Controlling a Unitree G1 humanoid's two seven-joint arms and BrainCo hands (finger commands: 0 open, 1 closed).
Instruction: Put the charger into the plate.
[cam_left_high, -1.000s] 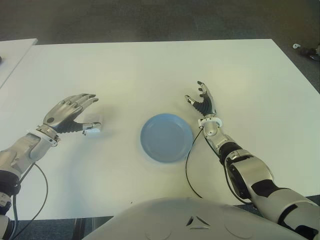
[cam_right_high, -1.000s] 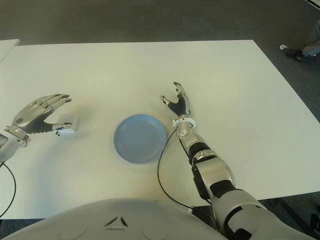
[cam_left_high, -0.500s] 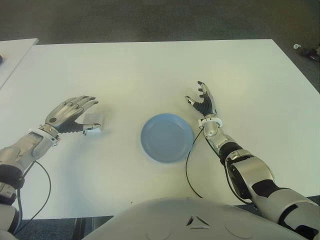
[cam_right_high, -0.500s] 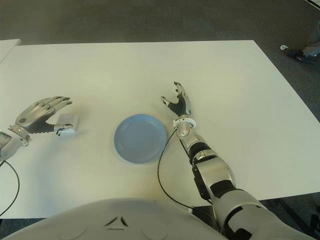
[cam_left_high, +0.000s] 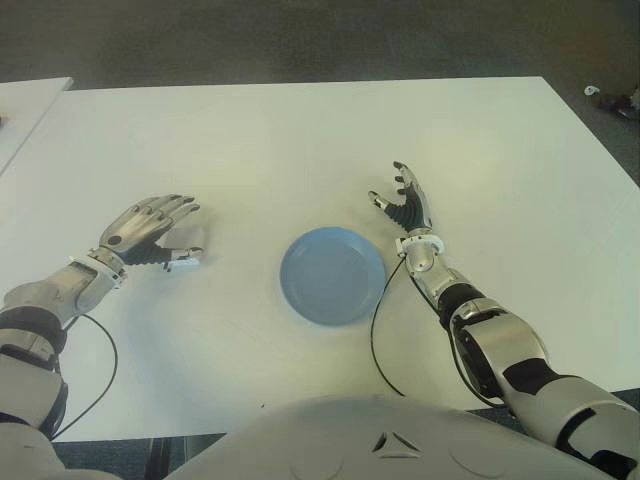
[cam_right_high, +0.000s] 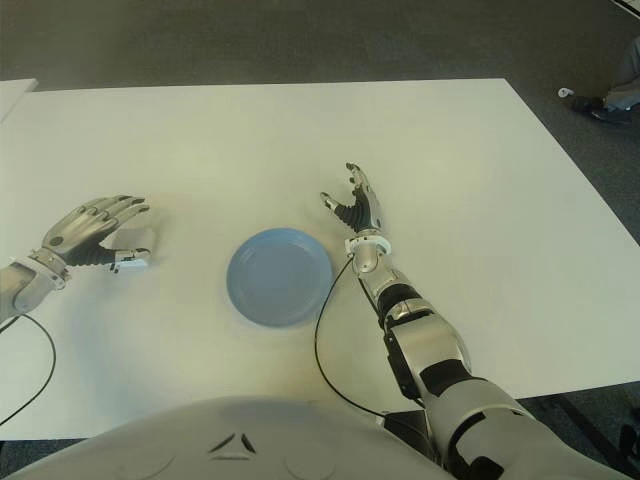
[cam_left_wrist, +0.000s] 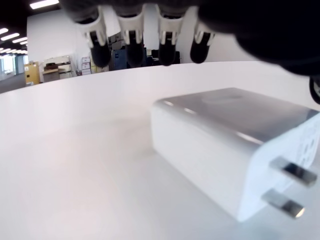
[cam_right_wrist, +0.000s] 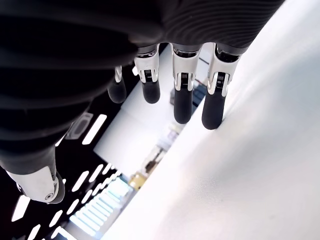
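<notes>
The left hand (cam_left_high: 148, 226) hovers over the white charger (cam_left_wrist: 230, 150), fingers spread and holding nothing, seemingly poised to close on it. The charger lies flat on the bench (cam_left_high: 300, 140), prongs sideways, well left of the blue plate (cam_left_high: 332, 275). Nothing blocks the way between them. Just right of the plate, the right hand (cam_left_high: 405, 205) is idle, fingers apart and empty.

The table (cam_left_high: 300, 140) is plain white. The plate (cam_left_high: 332, 275) is solid light blue. The charger (cam_left_wrist: 225, 145) is white with silver prongs. Both hands, left hand (cam_left_high: 150, 228) and right hand (cam_left_high: 405, 205), are silver-grey with black palms and fingertips. A black cable (cam_left_high: 376, 340) trails at the plate's 4 o'clock.
</notes>
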